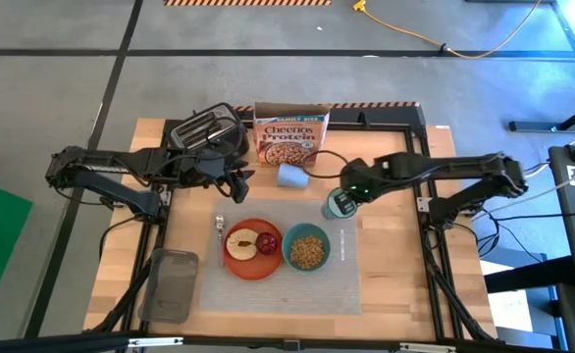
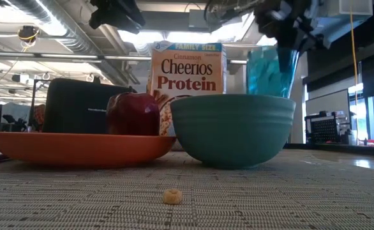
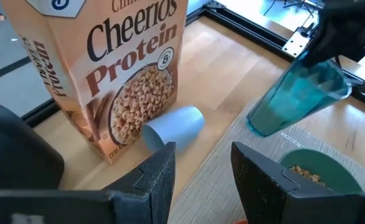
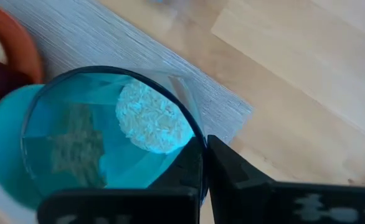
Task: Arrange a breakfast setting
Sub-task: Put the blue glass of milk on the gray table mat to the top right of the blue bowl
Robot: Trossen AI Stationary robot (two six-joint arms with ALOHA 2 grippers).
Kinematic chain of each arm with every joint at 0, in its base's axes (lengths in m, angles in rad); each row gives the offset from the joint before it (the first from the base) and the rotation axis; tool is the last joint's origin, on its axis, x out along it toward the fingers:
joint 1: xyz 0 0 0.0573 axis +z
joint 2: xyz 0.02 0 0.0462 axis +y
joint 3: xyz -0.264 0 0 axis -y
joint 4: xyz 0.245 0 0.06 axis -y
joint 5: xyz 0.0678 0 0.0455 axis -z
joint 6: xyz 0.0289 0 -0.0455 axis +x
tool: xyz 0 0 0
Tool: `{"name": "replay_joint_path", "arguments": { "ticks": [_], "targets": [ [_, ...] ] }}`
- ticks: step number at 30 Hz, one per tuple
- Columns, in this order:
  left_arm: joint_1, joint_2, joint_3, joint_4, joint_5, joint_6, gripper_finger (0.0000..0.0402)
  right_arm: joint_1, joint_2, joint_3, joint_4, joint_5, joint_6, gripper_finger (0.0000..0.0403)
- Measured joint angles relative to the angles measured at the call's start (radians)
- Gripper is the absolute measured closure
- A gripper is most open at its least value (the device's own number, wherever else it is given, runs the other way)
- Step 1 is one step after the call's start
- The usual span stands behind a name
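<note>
A pale ribbed placemat [image 1: 278, 279] lies on the wooden table. On it stand an orange plate [image 1: 240, 265] with a cut apple half [image 1: 239, 244] and a red apple [image 1: 267, 242], and a teal bowl [image 1: 306, 250] of cereal. Silver cutlery [image 1: 220, 226] lies left of the plate, and another piece [image 1: 341, 244] lies right of the bowl. My right gripper [image 1: 346, 193] is shut on the translucent green tumbler [image 1: 339, 205] over the mat's far right corner. My left gripper [image 1: 238, 183] hangs open and empty beside the toaster, above the table. My right gripper holds the tumbler by its rim [image 4: 198, 138], one finger inside the wall and one outside. The fingers come from above, pointing down. In the left wrist view the tumbler [image 3: 298, 93] hangs below them, its base [image 3: 260, 127] over the mat's corner. Whether the base touches, I cannot tell.
The orange Cheerios box [image 1: 290, 134] and the black toaster [image 1: 207, 128] stand at the far edge. A pale blue cup [image 1: 292, 176] lies on its side in front of the box. A grey tray [image 1: 170, 284] lies near left. A loose cereal ring [image 2: 172, 196] lies on the mat.
</note>
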Motion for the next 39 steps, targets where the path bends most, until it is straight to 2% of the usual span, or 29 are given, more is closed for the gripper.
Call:
{"name": "replay_joint_path", "arguments": {
  "ticks": [6, 11, 15, 26, 30, 36, 39],
  "targets": [
    [0.0, 0.0, 0.0, 0.005, 0.0, 0.0, 0.0252, -0.013, 0.103, 0.0, 0.04, 0.008, -0.058, 0.0403],
    [0.0, 0.019, -0.001, -0.002, -0.001, 0.02, 0.0252, -0.014, 0.123, 0.003, 0.062, 0.019, -0.084, 0.0401],
    [0.019, 0.073, -0.001, 0.014, 0.01, 0.028, 0.0252, -0.014, 0.124, 0.003, 0.086, -0.003, -0.088, 0.0384],
    [0.17, 0.181, -0.001, 0.148, 0.186, 0.054, 0.0252, -0.061, 0.127, 0.01, 0.116, -0.069, -0.129, 0.0327],
    [0.199, 0.186, -0.001, 0.18, 0.231, 0.066, 0.0252, -0.082, 0.127, 0.01, 0.137, -0.122, -0.131, 0.0343],
    [0.215, 0.185, -0.001, 0.182, 0.232, 0.084, 0.0252, -0.085, 0.127, 0.008, 0.124, -0.187, -0.131, 0.0391],
    [0.215, 0.185, -0.001, 0.182, 0.243, 0.089, 0.0252, -0.085, 0.125, 0.008, 0.131, -0.22, -0.131, 0.0397]
  ]
}}
